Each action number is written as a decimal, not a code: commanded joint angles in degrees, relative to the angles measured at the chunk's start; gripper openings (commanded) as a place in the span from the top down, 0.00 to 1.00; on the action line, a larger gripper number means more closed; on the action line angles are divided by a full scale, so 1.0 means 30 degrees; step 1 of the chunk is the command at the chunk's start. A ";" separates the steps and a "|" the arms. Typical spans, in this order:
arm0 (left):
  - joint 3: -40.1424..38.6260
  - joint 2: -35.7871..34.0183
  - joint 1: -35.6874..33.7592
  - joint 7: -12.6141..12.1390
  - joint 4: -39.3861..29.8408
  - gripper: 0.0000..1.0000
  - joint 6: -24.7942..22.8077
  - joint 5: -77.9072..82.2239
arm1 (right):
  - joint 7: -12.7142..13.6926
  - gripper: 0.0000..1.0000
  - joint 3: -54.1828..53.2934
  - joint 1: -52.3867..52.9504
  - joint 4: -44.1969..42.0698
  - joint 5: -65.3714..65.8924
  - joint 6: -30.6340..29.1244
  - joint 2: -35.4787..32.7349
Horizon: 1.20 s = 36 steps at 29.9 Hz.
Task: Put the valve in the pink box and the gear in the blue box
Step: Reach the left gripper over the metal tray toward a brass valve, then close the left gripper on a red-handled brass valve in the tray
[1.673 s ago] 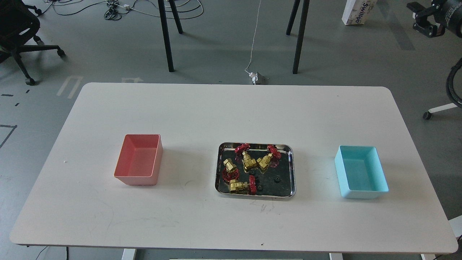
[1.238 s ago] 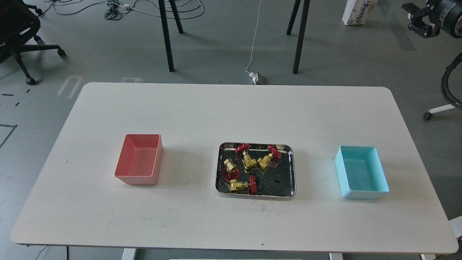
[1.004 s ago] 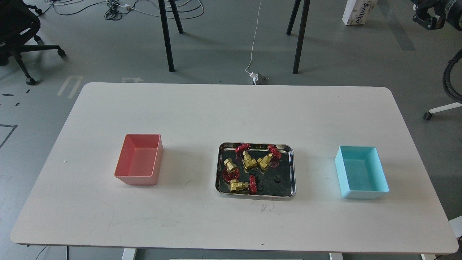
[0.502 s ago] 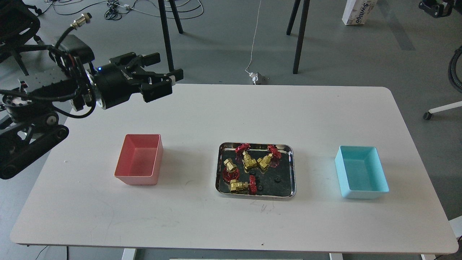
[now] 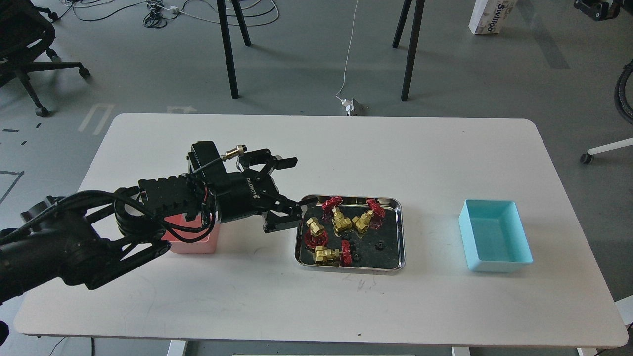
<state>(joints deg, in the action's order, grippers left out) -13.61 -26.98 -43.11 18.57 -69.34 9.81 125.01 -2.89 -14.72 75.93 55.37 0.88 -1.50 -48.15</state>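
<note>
Four brass valves with red handwheels lie in the steel tray point(image 5: 352, 268); the nearest to my left gripper is one valve point(image 5: 315, 226) at the tray's left side. Tiny black gears point(image 5: 381, 244) lie among them in the tray. The pink box point(image 5: 190, 245) is mostly hidden behind my left arm. The blue box point(image 5: 494, 235) stands at the right, holding nothing. My left gripper point(image 5: 293, 183) is open and empty, hovering just left of the tray's left rim. My right gripper point(image 5: 593, 7) shows only as a dark bit at the top right edge.
The white table point(image 5: 346, 143) carries only the two boxes and the tray. My left arm stretches from the lower left across the pink box. Beyond the table are chair legs, cables and a cardboard box point(image 5: 492, 15) on the floor.
</note>
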 commanded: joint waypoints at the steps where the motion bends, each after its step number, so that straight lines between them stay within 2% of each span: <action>1: 0.0435 0.1579 0.0220 -0.0066 0.1752 0.02 0.0070 -0.0002 | -0.0003 0.01 0.0043 -0.0028 -0.0001 -0.0001 0.0001 0.0023; 10: 0.0758 0.4335 0.0659 0.0138 0.5416 0.02 0.0363 -0.0002 | -0.0003 0.01 0.0043 -0.0058 -0.0030 0.0028 0.0001 0.0052; 16: 0.0729 0.4745 0.1625 0.0197 0.6500 0.02 0.0363 -0.0002 | -0.0003 0.01 0.0043 -0.0116 -0.0030 0.0057 0.0001 0.0023; 27: 0.0670 0.5537 0.1861 0.0256 0.7704 0.05 0.0392 -0.0271 | -0.0003 0.01 0.0043 -0.0204 -0.0089 0.0585 0.0030 0.0111; 31: 0.0699 0.5772 0.1861 0.0227 0.7763 0.11 0.0392 -0.0536 | -0.0032 0.01 0.0043 -0.0204 -0.0089 0.0585 0.0030 0.0111; 36: 0.0729 0.5772 0.1773 0.0227 0.7996 0.24 0.0305 -0.0477 | -0.0032 0.01 0.0043 -0.0175 -0.0089 0.0585 0.0030 0.0053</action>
<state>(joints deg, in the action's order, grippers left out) -11.46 -9.67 -37.61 19.29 -45.99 10.92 123.50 -2.98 -14.59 75.32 55.10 2.63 -1.41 -47.82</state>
